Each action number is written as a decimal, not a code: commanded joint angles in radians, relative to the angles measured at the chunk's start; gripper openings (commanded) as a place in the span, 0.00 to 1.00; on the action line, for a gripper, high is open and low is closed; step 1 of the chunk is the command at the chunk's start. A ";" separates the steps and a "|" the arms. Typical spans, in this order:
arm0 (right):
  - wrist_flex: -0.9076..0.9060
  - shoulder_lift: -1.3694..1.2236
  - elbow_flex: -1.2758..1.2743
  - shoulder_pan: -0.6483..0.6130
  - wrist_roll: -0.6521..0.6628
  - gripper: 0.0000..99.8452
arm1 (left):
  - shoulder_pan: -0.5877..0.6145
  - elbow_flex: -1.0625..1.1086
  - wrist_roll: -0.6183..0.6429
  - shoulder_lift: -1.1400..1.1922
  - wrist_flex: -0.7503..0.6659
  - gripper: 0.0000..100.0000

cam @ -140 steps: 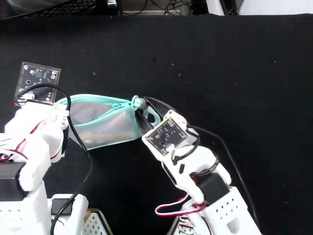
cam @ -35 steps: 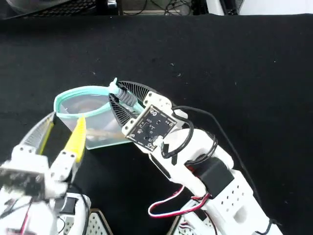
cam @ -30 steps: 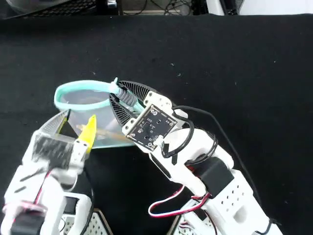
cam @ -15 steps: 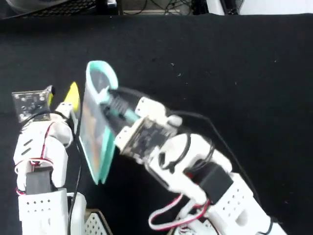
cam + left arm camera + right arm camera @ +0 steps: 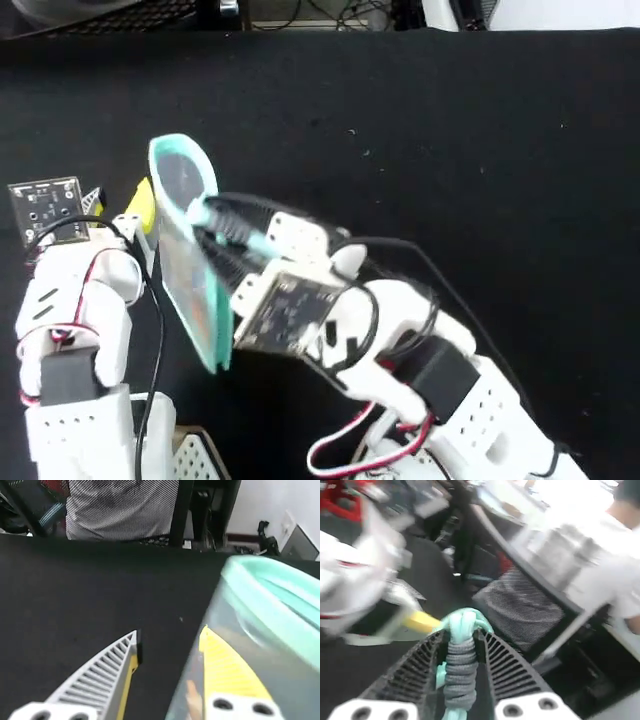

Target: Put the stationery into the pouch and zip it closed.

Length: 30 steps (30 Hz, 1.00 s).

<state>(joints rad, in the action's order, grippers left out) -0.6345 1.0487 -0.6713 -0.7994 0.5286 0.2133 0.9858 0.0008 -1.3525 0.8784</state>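
Two fingers of the right gripper [image 5: 461, 634] clamp the grey zip cord [image 5: 461, 667], so the pouch [image 5: 190, 270] hangs above the table [image 5: 450, 150] from that pinch alone and may slip or swing. The left gripper [image 5: 170, 632] stands spread beside its clear wall, gripping nothing, so a pull could drag the pouch. A tan item [image 5: 202, 312] shows inside.

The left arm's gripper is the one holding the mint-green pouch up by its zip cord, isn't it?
Not quite: it is the right gripper that holds the mint-green pouch up by its zip cord, as the right wrist view shows. The left gripper is open.
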 commanded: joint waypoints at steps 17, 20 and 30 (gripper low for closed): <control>0.074 0.013 0.053 0.097 -0.118 0.01 | -0.539 -0.460 -0.239 -0.104 0.618 0.21; 0.074 0.012 0.053 0.097 -0.118 0.01 | -0.568 -0.435 -0.201 -0.206 0.603 0.25; 0.069 0.016 0.053 0.097 -0.120 0.01 | -0.576 -0.145 -0.175 -0.305 0.367 0.26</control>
<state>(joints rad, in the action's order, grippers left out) -0.5930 1.0472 -0.6728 -0.7165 0.4181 -0.3468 0.8232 -0.1864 -1.6517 1.2973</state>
